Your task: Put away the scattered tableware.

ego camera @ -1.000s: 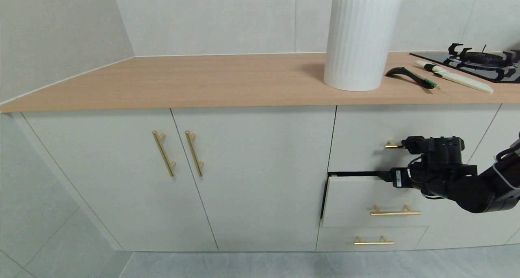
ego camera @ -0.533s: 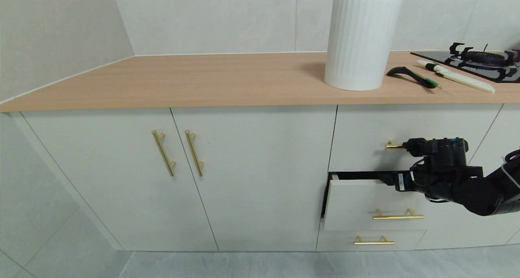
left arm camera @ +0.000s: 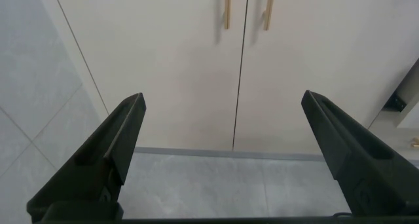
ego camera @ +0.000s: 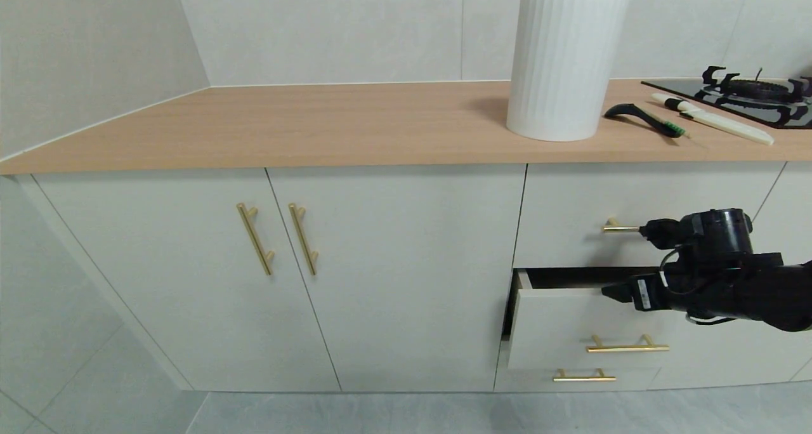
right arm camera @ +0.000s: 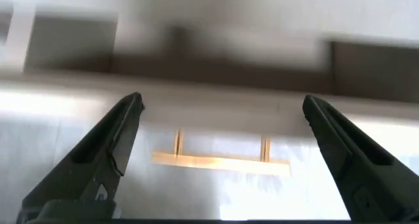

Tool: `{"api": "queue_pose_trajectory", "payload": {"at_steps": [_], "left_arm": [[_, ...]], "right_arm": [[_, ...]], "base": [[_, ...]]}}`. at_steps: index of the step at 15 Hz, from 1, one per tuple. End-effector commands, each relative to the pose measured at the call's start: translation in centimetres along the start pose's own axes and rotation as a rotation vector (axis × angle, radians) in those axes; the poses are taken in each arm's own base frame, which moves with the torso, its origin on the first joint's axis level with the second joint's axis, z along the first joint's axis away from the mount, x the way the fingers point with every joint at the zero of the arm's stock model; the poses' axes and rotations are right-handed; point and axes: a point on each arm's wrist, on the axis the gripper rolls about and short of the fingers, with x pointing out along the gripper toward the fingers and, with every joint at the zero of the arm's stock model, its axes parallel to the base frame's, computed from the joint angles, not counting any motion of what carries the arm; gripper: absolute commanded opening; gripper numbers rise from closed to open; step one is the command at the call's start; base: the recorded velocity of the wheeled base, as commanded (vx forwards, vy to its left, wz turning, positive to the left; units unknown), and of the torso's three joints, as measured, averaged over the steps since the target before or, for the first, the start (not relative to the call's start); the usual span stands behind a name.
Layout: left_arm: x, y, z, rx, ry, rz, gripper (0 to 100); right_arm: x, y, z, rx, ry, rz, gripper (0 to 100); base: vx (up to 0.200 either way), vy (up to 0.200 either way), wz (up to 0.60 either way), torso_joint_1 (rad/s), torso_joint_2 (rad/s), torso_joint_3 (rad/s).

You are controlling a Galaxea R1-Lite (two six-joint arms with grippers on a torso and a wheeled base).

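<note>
Two grippers: right gripper (ego camera: 614,291), fingers wide apart and empty, at the part-open middle drawer's (ego camera: 558,323) top edge; left gripper (left arm camera: 222,106) spread, empty, facing two cabinet doors (left arm camera: 163,67). At the bench's (ego camera: 317,123) right end: one white ribbed canister (ego camera: 561,66), one black green-tipped utensil (ego camera: 644,118), one cream knife (ego camera: 717,121).
</note>
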Motion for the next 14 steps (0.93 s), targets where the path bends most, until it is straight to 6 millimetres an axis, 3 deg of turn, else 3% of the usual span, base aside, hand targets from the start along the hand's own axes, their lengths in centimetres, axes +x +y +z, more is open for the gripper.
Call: {"api": "queue_pose_trajectory", "payload": {"at_steps": [1,3,5,7,14], "left_arm": [[0.0,0.0,0.0,0.000,0.002,0.000,100],[0.0,0.0,0.0,0.000,0.003,0.000,100],[0.0,0.0,0.0,0.000,0.003,0.000,100],[0.0,0.0,0.0,0.000,0.002,0.000,100],[0.0,0.0,0.0,0.000,0.003,0.000,100]], "right_arm": [[-2.9,-0.3,0.7,-0.044,0.001,-0.003,100],[-5.0,-0.3,0.8,-0.057,0.097,0.006,100],[-6.1,-0.3,1.7,-0.053,0.078,0.022,100],[-5.9,-0.3,2.3,-0.029,0.034,0.036,100],[2.2,0.7,0.8,0.058,0.003,0.018,100]], "base": [[0.000,0.000,0.00,0.000,0.00,0.000],[0.000,0.000,0.00,0.000,0.00,0.000],[0.000,0.000,0.00,0.000,0.00,0.000],[0.000,0.000,0.00,0.000,0.00,0.000],[0.000,0.000,0.00,0.000,0.00,0.000]]}}
